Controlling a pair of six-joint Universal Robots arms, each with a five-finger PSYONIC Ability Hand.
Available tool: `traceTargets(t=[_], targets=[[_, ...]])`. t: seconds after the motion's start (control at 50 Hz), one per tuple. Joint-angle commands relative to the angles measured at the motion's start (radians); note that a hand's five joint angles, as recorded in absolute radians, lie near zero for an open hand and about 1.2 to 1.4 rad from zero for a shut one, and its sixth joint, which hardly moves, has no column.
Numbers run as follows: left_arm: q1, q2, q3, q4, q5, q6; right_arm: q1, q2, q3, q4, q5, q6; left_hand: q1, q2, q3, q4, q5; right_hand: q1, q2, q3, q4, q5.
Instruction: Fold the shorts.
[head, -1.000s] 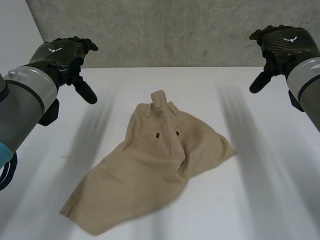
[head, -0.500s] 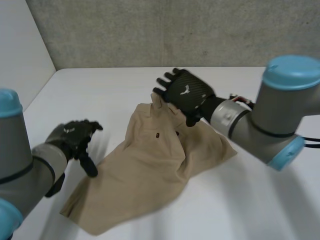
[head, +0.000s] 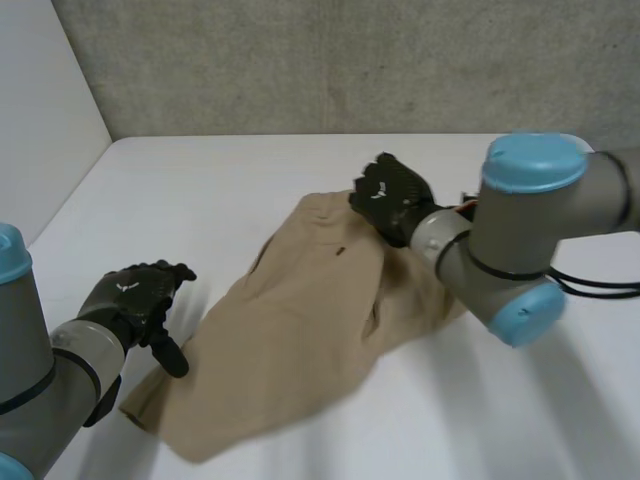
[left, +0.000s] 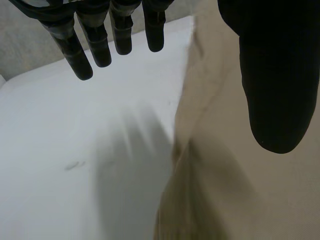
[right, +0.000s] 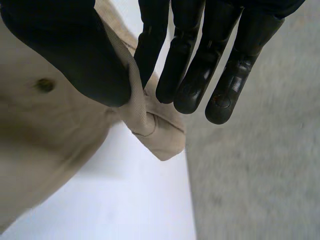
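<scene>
My head camera looked down on the shorts (head: 300, 330); each wrist camera, seemingly far nearer, shared their cloth.

Left hand (head: 135, 298) hovers at 8 o'clock, fingers (left: 100, 45) straight, thumb apart, holding nothing. Right arm (head: 520, 240) bends in from 3 o'clock. Its right hand (head: 395, 195), at 2 o'clock, pinches the shorts (head: 300, 320) between thumb and fingers.

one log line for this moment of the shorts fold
right hand: pinching shorts waistband | left hand: open, at leg edge | fold: not yet made
</scene>
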Motion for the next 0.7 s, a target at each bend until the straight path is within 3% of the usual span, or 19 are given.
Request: traceTargets(t=[0.02,0.18,0.24,0.28,0.34,0.48,0.7], targets=[[0.0,0.001,0.025,0.001,0.001,0.002,-0.086,-0.267,0.238,0.348,0.083,0.009,-0.014,-0.001,-0.014,-0.003,-0.005,0.437,0.22,0.218,0.209,0.253],[-0.01,-0.004,0.046,0.003,0.004,0.003,-0.1,-0.353,0.396,0.699,0.074,0.02,-0.022,-0.01,-0.023,-0.012,-0.014,0.437,0.22,0.218,0.209,0.253],[-0.013,-0.012,0.046,0.006,0.004,0.005,-0.102,-0.387,0.405,0.75,0.053,0.026,-0.022,-0.01,-0.023,-0.012,-0.014,0.154,-0.063,-0.064,-0.073,-0.03],[-0.014,-0.015,0.046,0.012,0.004,0.006,-0.105,-0.423,0.393,0.734,0.019,0.058,-0.022,-0.01,-0.023,-0.012,-0.014,-0.259,-0.476,-0.478,-0.487,-0.443],[-0.014,-0.019,0.042,0.012,0.004,0.006,-0.123,-0.453,0.329,0.673,-0.004,0.162,-0.017,-0.004,-0.017,-0.006,-0.008,-0.492,-0.709,-0.711,-0.72,-0.676],[-0.016,-0.01,0.017,0.007,0.004,0.009,-0.142,-0.468,0.182,0.599,-0.02,0.416,0.001,0.014,0.0,0.011,0.009,-0.563,-0.78,-0.782,-0.791,-0.747],[0.006,0.002,-0.049,0.007,0.003,0.017,-0.129,-0.347,0.126,0.505,-0.056,0.437,0.16,0.172,0.159,0.17,0.168,-0.554,-0.771,-0.773,-0.782,-0.738]])
